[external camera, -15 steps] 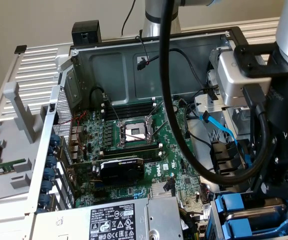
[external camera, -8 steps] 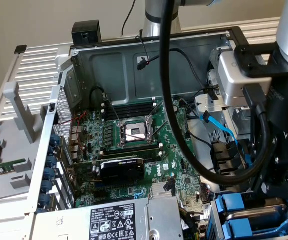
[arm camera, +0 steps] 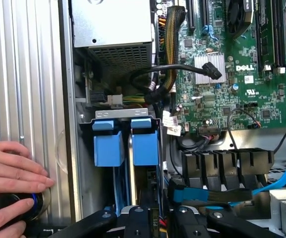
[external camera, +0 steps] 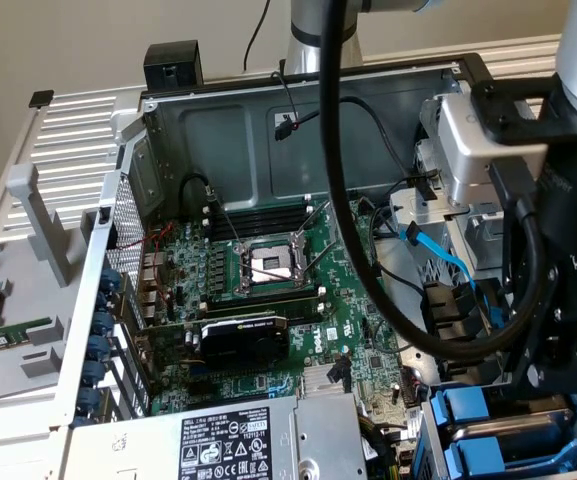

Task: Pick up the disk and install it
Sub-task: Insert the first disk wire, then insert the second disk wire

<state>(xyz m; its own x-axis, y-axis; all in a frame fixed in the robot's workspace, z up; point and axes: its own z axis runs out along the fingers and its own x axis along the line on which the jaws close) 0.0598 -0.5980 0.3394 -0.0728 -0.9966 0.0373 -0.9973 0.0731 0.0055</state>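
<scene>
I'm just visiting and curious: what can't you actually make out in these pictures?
- Exterior view: the robot arm covers part of the blue carriers.
- Wrist view: the drives' metal bodies lie mostly hidden in the bay behind those carriers.
- Wrist view: a person's hand, cut by the edge, covers a black knob.

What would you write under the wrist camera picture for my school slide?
Blue disk carriers sit in the computer's drive bay beside the green motherboard, while a person's hand rests beside the case.

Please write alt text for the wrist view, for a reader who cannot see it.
Inside an open computer case, two bright blue drive carriers stand side by side in a metal bay, just beyond the black gripper. A green motherboard lies beside them, and a person's hand rests just outside the case.
</scene>
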